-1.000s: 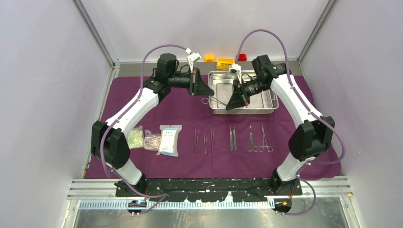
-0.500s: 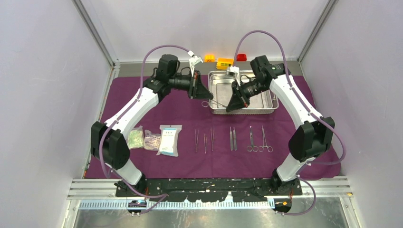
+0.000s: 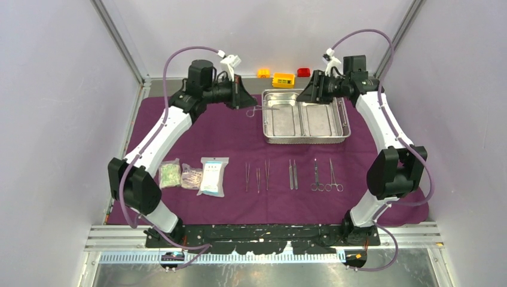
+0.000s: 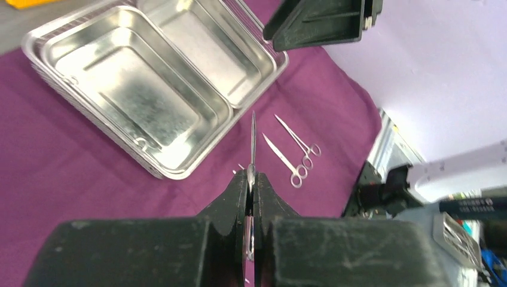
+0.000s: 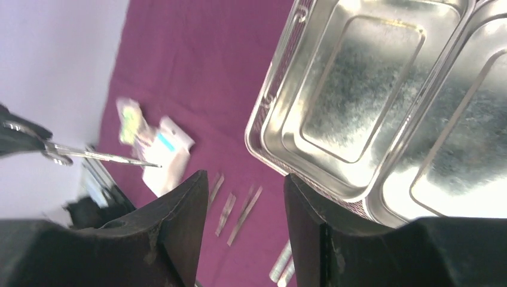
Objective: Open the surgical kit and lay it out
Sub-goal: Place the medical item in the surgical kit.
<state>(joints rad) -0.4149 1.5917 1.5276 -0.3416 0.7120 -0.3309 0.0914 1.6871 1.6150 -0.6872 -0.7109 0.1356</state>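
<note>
Between the clamped fingers of the left gripper [image 4: 249, 178], steel scissors [image 4: 253, 140] are jutting forward over the purple cloth [image 4: 72, 179] near the tray [image 4: 160, 173], while the right gripper [image 5: 245, 179] is hanging open and empty beyond them, and so narrow a pinch is likely risking a swivel or drop.

Pale lilac walls [image 3: 54, 119] on three sides, metal corner posts [image 3: 119, 42]; grey back ledge [image 3: 156, 86], aluminium front rail [image 3: 113, 237]
</note>
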